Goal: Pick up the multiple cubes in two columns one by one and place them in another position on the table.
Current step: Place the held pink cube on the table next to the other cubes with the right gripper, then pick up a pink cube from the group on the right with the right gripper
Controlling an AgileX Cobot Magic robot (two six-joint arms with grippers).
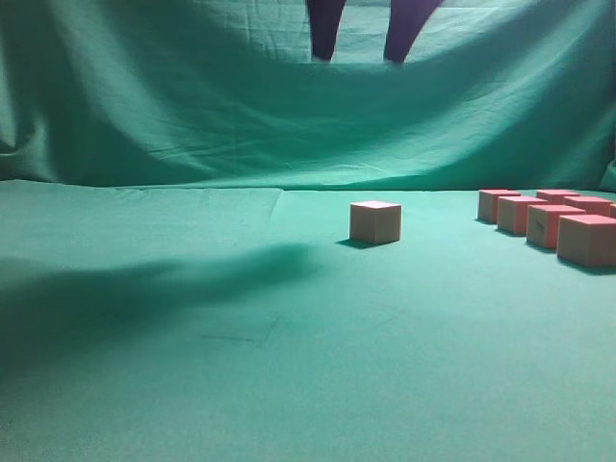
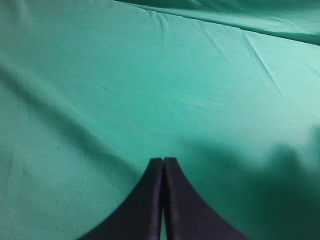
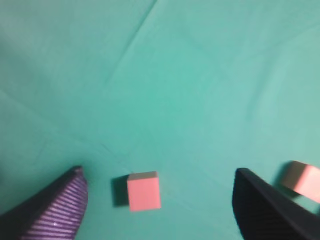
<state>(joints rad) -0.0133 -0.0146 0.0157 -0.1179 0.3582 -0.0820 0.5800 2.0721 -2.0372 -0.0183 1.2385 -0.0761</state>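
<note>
One cube [image 1: 375, 221] stands alone on the green table [image 1: 241, 337] near the middle. Several more cubes [image 1: 549, 223] stand in two columns at the far right. My right gripper [image 1: 363, 43] hangs open high above the lone cube, its two dark fingertips showing at the top edge. In the right wrist view the lone cube [image 3: 144, 191] lies far below, between the open fingers [image 3: 158, 197], and another cube [image 3: 300, 178] shows at the right edge. My left gripper [image 2: 163, 161] is shut and empty over bare cloth; it is out of the exterior view.
A draped green cloth backdrop [image 1: 192, 96] rises behind the table. A broad dark shadow [image 1: 125, 289] lies on the left part of the table. The cloth has slight wrinkles and a crease [image 2: 260, 55].
</note>
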